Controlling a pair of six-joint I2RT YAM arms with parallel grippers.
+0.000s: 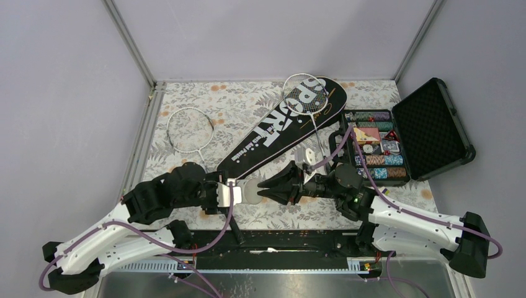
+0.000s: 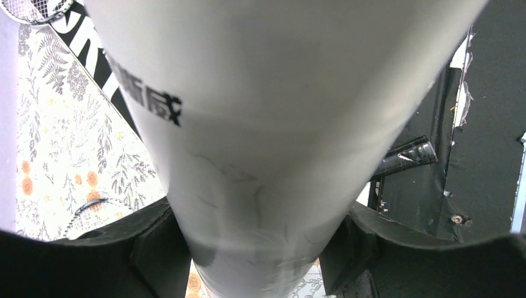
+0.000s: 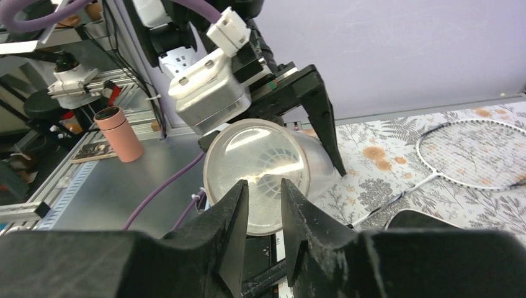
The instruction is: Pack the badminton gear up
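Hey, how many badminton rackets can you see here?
2. The left racket lies on the floral table cover, left of the black SPORT bag; the right racket rests with its head on the bag's wide end. None appears hidden.

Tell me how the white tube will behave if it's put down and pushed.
Probably rolls: the tube is round and smooth. Likely light for its size, looking mostly hollow through the clear cap. A hard squeeze might dent its wall.
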